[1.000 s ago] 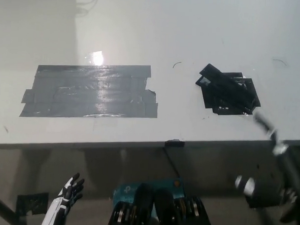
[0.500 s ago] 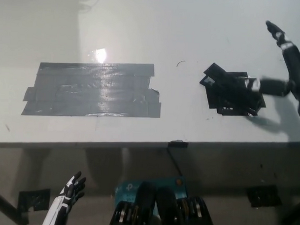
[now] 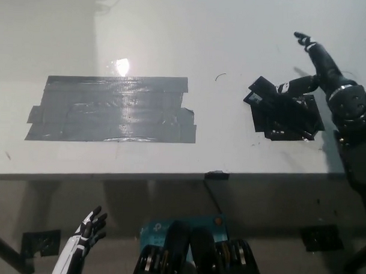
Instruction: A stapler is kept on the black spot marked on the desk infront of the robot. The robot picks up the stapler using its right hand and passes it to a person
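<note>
While stapler (image 3: 279, 103) sits on black spot (image 3: 292, 120), right robot hand (image 3: 314, 72) hovers w/ fingers apart.

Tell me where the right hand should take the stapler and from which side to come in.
Grip the stapler across its long body near the middle, coming from above and its right. It lies flat and slanted on the black spot, so its narrow sides are free. The right hand is open just beyond it; the left hand rests in front of the desk.
</note>
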Available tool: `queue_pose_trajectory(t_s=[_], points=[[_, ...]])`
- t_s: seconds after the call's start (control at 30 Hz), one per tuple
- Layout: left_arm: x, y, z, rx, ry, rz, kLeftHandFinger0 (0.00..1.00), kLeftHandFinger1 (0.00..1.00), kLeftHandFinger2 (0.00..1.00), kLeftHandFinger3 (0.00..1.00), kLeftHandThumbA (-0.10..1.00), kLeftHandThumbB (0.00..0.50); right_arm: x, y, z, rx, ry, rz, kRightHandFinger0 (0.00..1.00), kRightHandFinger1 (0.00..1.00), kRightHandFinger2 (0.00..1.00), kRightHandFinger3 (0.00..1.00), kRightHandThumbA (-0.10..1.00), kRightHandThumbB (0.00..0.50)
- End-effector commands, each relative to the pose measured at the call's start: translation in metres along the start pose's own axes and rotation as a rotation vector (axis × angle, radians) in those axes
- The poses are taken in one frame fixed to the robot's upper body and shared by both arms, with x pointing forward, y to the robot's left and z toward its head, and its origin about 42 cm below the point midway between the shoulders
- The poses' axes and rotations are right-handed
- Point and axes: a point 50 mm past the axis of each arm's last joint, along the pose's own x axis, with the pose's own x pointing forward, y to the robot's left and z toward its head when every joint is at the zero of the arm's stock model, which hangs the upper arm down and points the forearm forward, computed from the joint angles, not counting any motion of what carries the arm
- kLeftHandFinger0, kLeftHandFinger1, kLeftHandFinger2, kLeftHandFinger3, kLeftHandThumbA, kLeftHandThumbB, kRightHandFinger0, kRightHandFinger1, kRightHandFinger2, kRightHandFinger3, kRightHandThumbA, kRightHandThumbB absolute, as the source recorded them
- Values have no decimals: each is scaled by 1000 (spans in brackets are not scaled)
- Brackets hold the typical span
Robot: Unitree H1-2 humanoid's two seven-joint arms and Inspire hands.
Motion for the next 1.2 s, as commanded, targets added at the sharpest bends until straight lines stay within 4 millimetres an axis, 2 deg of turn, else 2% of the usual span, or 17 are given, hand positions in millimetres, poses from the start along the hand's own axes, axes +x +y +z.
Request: queue_pose_trajectory(t_s=[0.0, 0.03, 0.1, 0.33, 0.43, 0.7, 0.83, 0.97, 1.17], points=[[3, 3, 9, 11, -67, -19, 963, 1000, 1000, 1000, 1000, 495, 11, -15, 38, -58, -86, -68, 1000, 1000, 1000, 1000, 1000, 331], [3, 3, 9, 11, -66, -19, 963, 1000, 1000, 1000, 1000, 497, 12, -15, 38, -59, -84, -66, 1000, 1000, 1000, 1000, 1000, 343], [3, 3, 9, 7, -62, -20, 954, 1000, 1000, 1000, 1000, 500, 15, -11, 37, -83, -79, -54, 1000, 1000, 1000, 1000, 1000, 338], [3, 4, 11, 13, -61, -21, 927, 1000, 1000, 1000, 1000, 499, 22, -8, 35, -147, -27, -55, 1000, 1000, 1000, 1000, 1000, 304], [3, 4, 11, 10, -63, -22, 917, 1000, 1000, 1000, 1000, 481, 24, -8, 34, -138, -11, -49, 1000, 1000, 1000, 1000, 1000, 317], [5, 2, 12, 2, -54, -21, 924, 1000, 1000, 1000, 1000, 483, 23, -3, 36, -148, -33, -32, 1000, 1000, 1000, 1000, 1000, 323], [7, 4, 13, 7, -56, -25, 910, 1000, 1000, 1000, 1000, 483, 25, 1, 31, -131, -23, -18, 1000, 1000, 1000, 1000, 1000, 346], [8, 5, 12, 1, -53, -26, 911, 1000, 1000, 1000, 1000, 496, 24, 3, 33, -116, -24, -11, 1000, 1000, 1000, 1000, 1000, 332], [8, 5, 12, 6, -53, -24, 853, 1000, 1000, 1000, 1000, 497, 23, 9, 36, -123, -36, 0, 1000, 1000, 1000, 1000, 1000, 337]])
